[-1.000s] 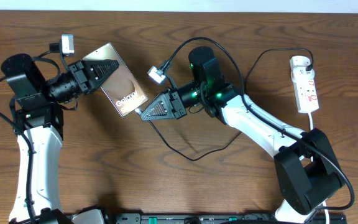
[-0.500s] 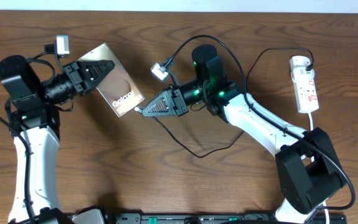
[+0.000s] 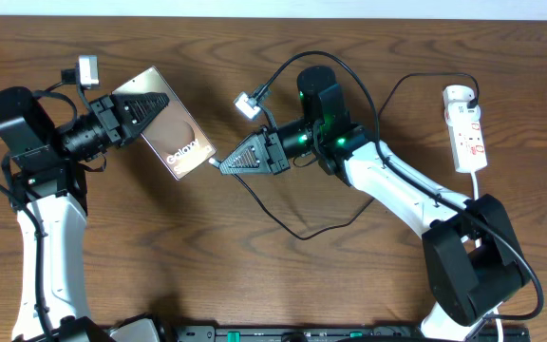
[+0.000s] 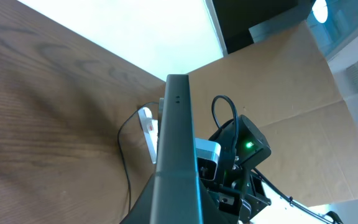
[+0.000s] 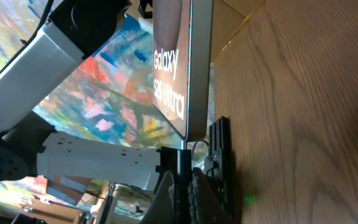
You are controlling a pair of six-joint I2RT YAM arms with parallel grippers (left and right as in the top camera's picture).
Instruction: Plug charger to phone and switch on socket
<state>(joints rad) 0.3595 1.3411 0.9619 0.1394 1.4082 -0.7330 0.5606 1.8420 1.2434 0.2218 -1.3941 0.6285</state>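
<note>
Since a second ago the left arm has drawn back toward the left edge of the counter (image 3: 207,285), taking the phone (image 3: 180,142) with it, and the right pincer (image 3: 224,164) has shifted slightly toward the far edge. Both arm bases stand at the near edge, one by each near corner, with a broad stretch of bare wood between them. Beyond that, a slack loop of the charger (image 3: 297,235) lies on the wood near the middle of the counter and rises to the right pincer. That pincer is clamped on the charger's connector end, and the small tip pokes out toward the phone's lower corner, just beside it; whether they touch cannot be told. The right arm reaches in from the near right corner, its white forearm slanting across and its wrist turned level, pointing left. The left pincer (image 3: 164,100) grips the phone by its far end. The bronze screen with its white lettering faces up, slanted across the left half of the counter. The left arm rises along the left edge and bends at the elbow to point right. Toward the far right corner lies the socket (image 3: 469,133), parallel to the right edge and well apart from both pincers, with bare wood around it.
</note>
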